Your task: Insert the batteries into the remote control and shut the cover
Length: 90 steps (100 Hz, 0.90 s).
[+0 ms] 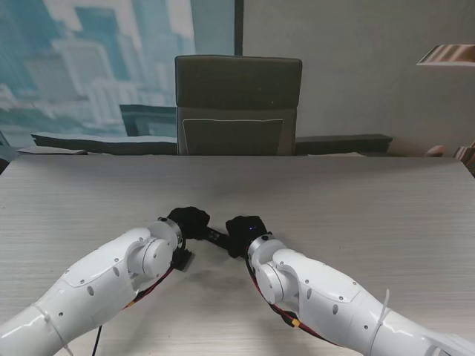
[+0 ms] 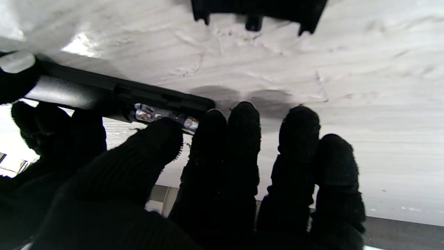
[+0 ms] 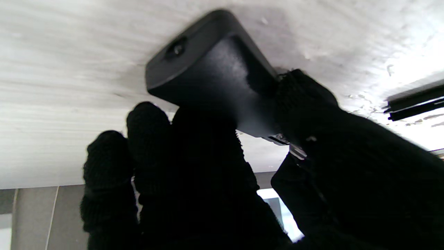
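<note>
The black remote [image 1: 217, 237] lies between my two gloved hands near the table's middle. My right hand [image 1: 243, 233] is shut on one end of the remote [image 3: 208, 69], thumb [image 3: 305, 100] on top. In the left wrist view the remote [image 2: 104, 92] shows an open compartment with a battery [image 2: 163, 116] in it. My left hand [image 1: 189, 221] has its thumb [image 2: 156, 139] resting on that battery, and its other fingers [image 2: 242, 139] stretch out straight past the remote's end. The loose black battery cover [image 2: 258, 10] lies on the table, apart from the remote; the cover's edge [image 3: 412, 100] also shows in the right wrist view.
The pale wood-grain table [image 1: 356, 200] spreads wide on both sides of my hands. A dark chair [image 1: 237, 104] stands at the far edge.
</note>
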Motion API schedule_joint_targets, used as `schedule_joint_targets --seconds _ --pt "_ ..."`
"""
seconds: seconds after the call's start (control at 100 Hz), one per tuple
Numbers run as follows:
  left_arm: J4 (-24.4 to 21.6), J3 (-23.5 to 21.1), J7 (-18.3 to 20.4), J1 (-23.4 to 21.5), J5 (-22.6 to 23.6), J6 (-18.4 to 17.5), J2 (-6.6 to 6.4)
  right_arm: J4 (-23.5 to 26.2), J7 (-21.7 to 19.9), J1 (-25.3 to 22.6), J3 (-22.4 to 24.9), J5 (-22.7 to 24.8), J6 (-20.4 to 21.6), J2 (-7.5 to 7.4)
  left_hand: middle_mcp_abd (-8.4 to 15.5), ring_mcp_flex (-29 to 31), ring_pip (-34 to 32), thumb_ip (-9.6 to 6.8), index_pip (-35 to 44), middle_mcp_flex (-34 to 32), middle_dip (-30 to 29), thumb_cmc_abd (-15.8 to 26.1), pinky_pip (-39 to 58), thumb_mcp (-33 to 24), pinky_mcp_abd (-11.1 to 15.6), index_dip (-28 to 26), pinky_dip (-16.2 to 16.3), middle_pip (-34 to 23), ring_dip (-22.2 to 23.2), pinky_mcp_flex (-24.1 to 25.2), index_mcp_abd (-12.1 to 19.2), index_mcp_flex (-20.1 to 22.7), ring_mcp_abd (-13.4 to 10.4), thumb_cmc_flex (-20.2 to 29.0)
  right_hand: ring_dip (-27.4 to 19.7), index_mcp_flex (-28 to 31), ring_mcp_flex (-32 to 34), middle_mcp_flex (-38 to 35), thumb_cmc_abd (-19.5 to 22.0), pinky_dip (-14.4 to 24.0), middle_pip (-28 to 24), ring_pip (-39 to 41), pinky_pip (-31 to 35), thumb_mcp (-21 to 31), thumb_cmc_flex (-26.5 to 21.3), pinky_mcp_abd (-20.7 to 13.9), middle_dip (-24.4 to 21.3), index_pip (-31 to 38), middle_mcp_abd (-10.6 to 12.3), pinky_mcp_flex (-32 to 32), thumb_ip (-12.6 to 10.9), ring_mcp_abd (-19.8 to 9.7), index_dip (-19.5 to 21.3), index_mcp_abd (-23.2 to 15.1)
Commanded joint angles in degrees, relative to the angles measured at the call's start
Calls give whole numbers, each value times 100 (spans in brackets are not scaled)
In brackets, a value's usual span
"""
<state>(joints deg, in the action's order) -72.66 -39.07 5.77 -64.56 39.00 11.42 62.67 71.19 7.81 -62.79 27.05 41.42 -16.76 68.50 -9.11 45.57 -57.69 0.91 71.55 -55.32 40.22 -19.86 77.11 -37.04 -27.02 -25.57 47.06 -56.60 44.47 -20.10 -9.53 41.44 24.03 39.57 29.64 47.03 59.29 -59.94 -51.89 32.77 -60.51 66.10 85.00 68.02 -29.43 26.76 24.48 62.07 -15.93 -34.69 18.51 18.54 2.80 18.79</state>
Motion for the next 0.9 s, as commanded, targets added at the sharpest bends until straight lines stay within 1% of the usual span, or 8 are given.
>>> schedule_joint_targets --seconds 0.0,0.23,0.37,0.67,0.75,0.83,0.85,0.89 --pt "21 121 206 -21 -14 -54 53 -185 -192 -202 -101 -50 2 -19 191 -16 38 -56 1 -172 -79 -474 11 -351 147 173 -148 32 -62 63 748 97 154 205 -36 1056 -49 -98 197 112 -164 121 224 443 -482 163 54 408 36 31 -107 88 348 -1348" --pt "101 366 393 126 -60 -98 29 -220 -163 -193 -103 -63 13 -5 191 19 110 -150 -2 -287 -139 -648 -7 -581 151 245 -229 100 -120 62 741 251 154 155 -34 1048 -54 -93 205 113 -168 121 223 439 -483 163 53 405 41 34 -110 88 351 -1345" --pt "109 523 451 186 46 -85 4 -231 -149 -194 -97 -68 10 0 190 71 126 -211 -13 -377 -178 -741 5 -726 167 294 -283 132 -156 27 733 349 129 102 -34 1048 -54 -93 206 115 -169 120 222 437 -480 165 52 405 38 38 -110 93 352 -1345" --pt "170 604 495 188 118 128 -17 -227 -139 -210 -72 -40 2 -14 154 127 212 -99 -91 -476 -290 -795 30 -746 178 376 -360 267 -262 29 702 432 109 146 -31 1043 -65 -86 201 117 -169 121 221 434 -473 165 50 402 40 38 -110 78 354 -1346" --pt "205 637 490 199 144 181 -20 -224 -139 -212 -69 -36 -3 -16 309 72 146 -141 -81 -382 -241 -777 42 -693 313 353 -392 161 -251 45 833 403 -20 27 -30 1040 -61 -84 204 117 -171 122 221 435 -471 165 50 401 45 38 -110 79 354 -1345" --pt "232 713 537 239 167 221 -33 -224 -139 -214 -68 -29 -3 -18 432 52 116 -205 -9 -383 -197 -826 44 -661 368 319 -417 57 -243 64 871 433 -80 -39 -29 1038 -56 -79 206 118 -169 125 221 436 -471 165 49 400 45 38 -111 82 355 -1348" --pt "240 728 542 245 170 230 -33 -223 -138 -214 -67 -29 -4 -18 388 52 113 -216 14 -389 -190 -854 45 -654 376 313 -422 39 -242 67 884 455 -86 -60 -29 1036 -57 -81 206 118 -171 124 220 436 -472 164 49 403 48 39 -111 82 358 -1364" --pt "265 759 526 255 173 237 -28 -223 -138 -216 -66 -26 -6 -20 441 64 74 -263 78 -424 -158 -924 50 -695 374 309 -435 -49 -226 67 863 505 -99 -86 -31 1035 -70 -80 206 118 -171 117 220 436 -470 164 49 404 47 39 -111 83 360 -1367"
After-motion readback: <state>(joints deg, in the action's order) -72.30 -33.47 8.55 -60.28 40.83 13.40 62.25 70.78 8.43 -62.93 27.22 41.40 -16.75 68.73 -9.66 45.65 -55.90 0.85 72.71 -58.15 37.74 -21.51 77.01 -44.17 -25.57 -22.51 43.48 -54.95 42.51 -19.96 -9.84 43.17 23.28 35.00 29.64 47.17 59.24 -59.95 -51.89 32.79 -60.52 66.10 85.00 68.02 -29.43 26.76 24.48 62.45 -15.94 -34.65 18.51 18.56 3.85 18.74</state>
